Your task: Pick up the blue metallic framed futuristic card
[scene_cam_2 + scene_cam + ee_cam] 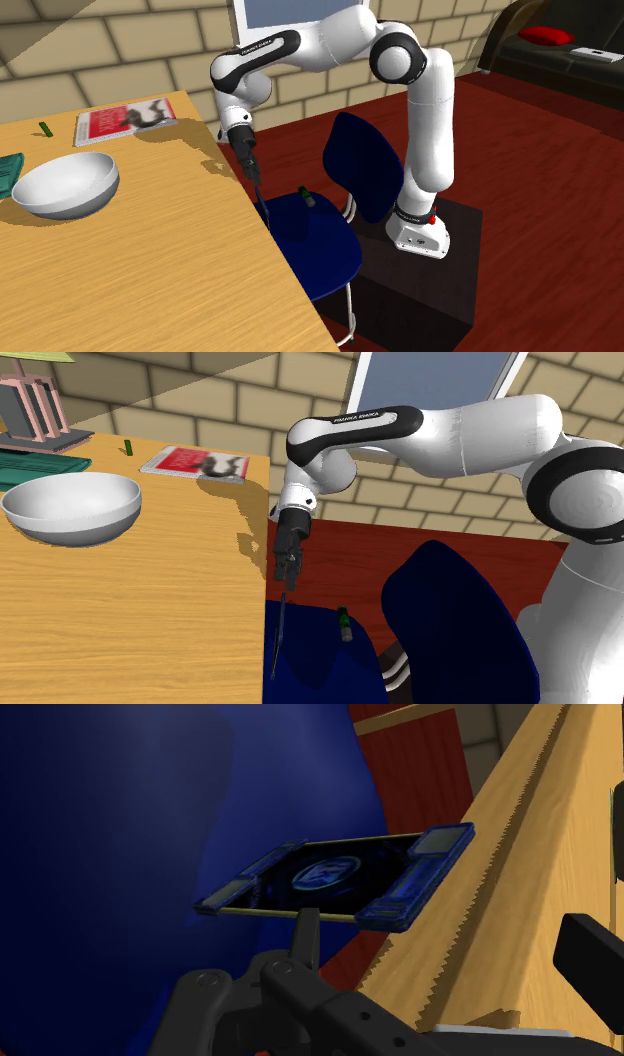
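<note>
The card [335, 879] is a dark flat panel with a blue metallic frame and a blue emblem in its middle. My gripper [308, 919] is shut on its near edge. In the shoulder view the card [279, 637] hangs edge-on as a thin dark strip below the gripper [287, 580], just off the wooden table's edge [262, 567] and above the blue chair seat [310, 662]. The second exterior view shows the gripper [253, 172] with the card [261, 200] dangling between table and chair.
A white bowl [72, 504], a red magazine [195, 462] and a small green item [127, 447] lie on the table. The blue chair [320, 240] carries a small green object [307, 197]. A pink stand [30, 407] stands at the far left.
</note>
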Robot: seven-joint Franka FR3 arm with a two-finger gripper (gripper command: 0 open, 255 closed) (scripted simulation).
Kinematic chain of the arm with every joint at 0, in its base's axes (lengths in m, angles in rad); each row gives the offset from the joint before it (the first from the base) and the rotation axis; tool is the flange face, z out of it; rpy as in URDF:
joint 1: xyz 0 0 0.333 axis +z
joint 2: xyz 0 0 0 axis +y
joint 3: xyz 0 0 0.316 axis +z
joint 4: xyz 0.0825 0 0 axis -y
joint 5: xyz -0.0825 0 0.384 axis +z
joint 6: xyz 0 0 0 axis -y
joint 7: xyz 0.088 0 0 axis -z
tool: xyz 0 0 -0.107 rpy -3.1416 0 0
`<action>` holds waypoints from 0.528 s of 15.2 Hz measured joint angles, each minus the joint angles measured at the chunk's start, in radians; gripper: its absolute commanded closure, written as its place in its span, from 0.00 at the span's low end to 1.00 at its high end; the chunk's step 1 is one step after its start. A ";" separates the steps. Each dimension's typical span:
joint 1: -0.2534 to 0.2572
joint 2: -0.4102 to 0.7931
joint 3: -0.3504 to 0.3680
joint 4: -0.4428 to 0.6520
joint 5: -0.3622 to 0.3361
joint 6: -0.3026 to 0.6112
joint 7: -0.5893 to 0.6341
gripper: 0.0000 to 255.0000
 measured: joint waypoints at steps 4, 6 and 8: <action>0.001 0.021 0.000 -0.014 -0.002 0.025 -0.024 1.00; 0.002 0.021 0.000 -0.019 -0.002 0.029 -0.027 1.00; 0.001 0.019 0.000 -0.019 -0.001 0.029 -0.028 1.00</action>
